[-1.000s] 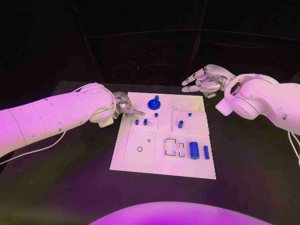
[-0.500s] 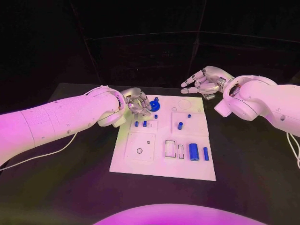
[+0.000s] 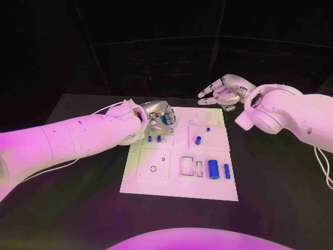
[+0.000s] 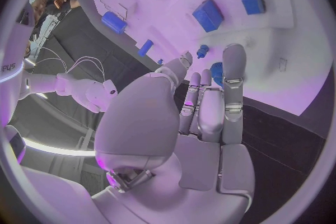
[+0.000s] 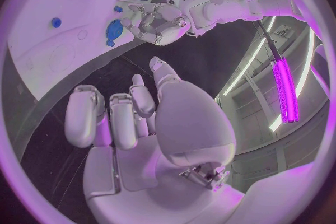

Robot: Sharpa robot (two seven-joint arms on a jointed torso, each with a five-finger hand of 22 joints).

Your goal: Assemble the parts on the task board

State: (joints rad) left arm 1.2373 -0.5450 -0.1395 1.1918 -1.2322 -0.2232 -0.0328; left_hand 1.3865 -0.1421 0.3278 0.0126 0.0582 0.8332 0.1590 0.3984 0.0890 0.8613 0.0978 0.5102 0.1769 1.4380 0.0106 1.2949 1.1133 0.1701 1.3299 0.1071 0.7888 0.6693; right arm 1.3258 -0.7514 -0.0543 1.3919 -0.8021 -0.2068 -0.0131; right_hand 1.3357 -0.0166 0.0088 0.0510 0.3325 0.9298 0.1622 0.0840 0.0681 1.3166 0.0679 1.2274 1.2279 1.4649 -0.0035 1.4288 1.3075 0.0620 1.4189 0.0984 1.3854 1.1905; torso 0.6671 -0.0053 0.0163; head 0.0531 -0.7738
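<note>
A black table (image 3: 76, 208) in a dark room. The left hand (image 3: 156, 115), fingers apart and holding nothing, hovers over the white task board's (image 3: 178, 185) far-left knobbed blue part (image 5: 115, 29), seemingly to grasp it. The right hand (image 3: 225, 91) waits far right, fingers spread, empty.

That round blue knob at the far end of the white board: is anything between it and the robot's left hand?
Nothing visible. The left hand hovers right at the round blue knob, fingers apart and holding nothing, with small blue pegs close around it. Whether the fingertips touch it, I cannot tell. The right hand is open beyond the board's far edge.
</note>
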